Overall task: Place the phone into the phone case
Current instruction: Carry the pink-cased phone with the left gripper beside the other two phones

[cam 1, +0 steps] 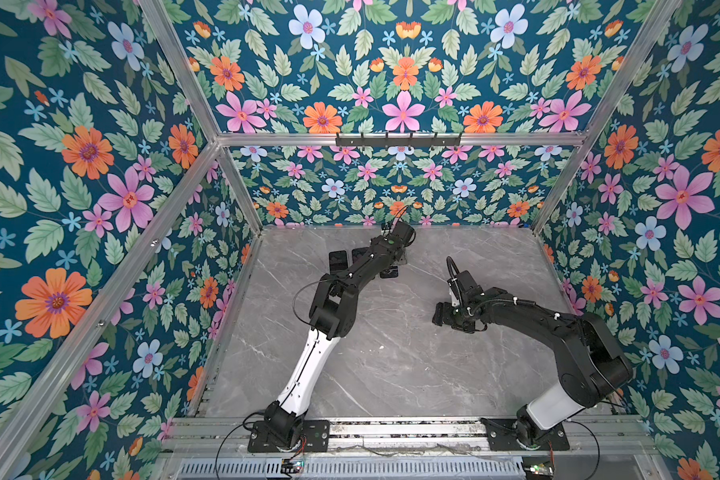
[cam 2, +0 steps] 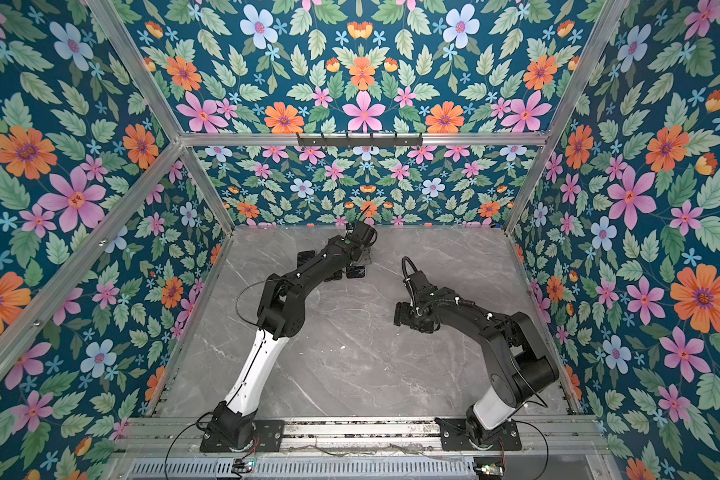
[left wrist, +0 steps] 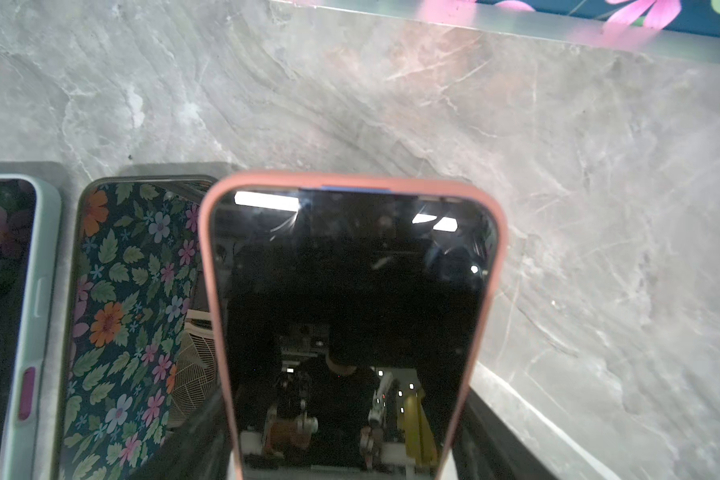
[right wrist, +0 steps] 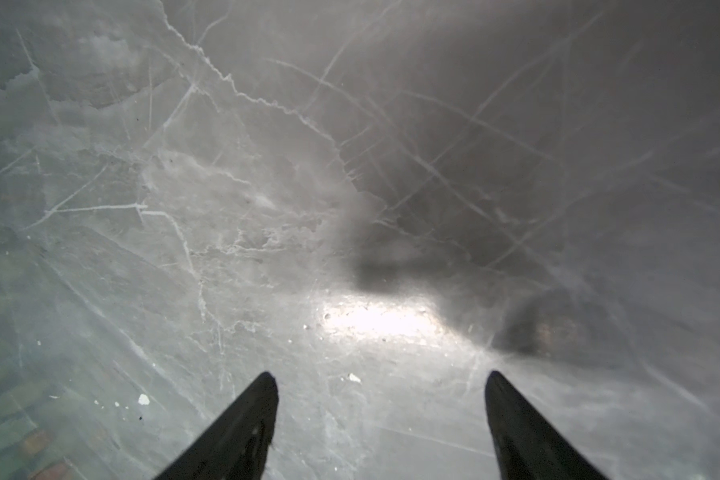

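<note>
The phone (left wrist: 350, 291), black screen up, sits inside a salmon-pink phone case (left wrist: 208, 266). A thin blue strip shows at the case's far rim. My left gripper (left wrist: 350, 465) is shut on the cased phone across its width, with dark fingers (left wrist: 499, 440) against both long sides. The phone is held above the marble, and its corner overlaps a neighbouring phone. In both top views the arm hides most of this, and the left gripper (cam 1: 396, 262) (cam 2: 360, 262) is near the back middle. My right gripper (right wrist: 381, 378) (cam 1: 439, 316) is open and empty over bare marble.
Beside the held phone lie a phone in a mint case (left wrist: 30, 291) and one in a dark case (left wrist: 134, 291) whose screen mirrors the floral wall; both show as dark slabs (cam 1: 337, 262). The back rail (left wrist: 516, 25) is close. Floral walls enclose the marble table (cam 1: 391, 365).
</note>
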`<state>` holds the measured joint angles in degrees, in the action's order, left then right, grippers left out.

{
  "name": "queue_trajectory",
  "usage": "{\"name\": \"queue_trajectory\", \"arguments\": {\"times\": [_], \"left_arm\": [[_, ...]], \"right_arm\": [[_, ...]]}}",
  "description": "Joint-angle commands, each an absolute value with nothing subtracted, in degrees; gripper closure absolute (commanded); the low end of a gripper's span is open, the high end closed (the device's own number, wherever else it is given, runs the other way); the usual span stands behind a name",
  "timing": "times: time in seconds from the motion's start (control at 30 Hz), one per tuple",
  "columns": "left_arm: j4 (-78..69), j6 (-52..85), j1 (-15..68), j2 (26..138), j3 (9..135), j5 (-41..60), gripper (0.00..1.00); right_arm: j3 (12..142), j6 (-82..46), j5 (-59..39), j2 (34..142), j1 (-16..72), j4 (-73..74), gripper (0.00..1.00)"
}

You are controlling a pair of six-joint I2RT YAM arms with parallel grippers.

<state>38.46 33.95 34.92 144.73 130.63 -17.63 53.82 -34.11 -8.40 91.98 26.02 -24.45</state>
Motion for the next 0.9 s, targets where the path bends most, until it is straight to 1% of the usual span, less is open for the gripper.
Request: {"name": "queue_trajectory", "arguments": {"times": [0.0, 0.17, 0.77, 0.87], "left_arm": [[36.08, 33.48, 34.77, 145.19, 130.43, -19.41, 0.47], [35.77, 34.02, 34.37, 146.33, 130.28, -19.38, 0.39], [33.67, 36.03, 32.96, 148.01, 128.06, -17.41, 0.36], [33.4, 36.04, 32.96, 148.17, 128.13, -17.11, 0.31]], "right_arm": [[54.33, -33.65, -8.36, 91.94, 26.06, -26.1, 0.22], [54.2, -33.75, -8.04, 91.49, 26.02, -26.63, 0.22], [54.37, -34.12, -8.51, 91.58, 26.02, -27.16, 0.22], [54.37, -34.19, -8.61, 91.58, 26.07, -27.07, 0.22]]}}
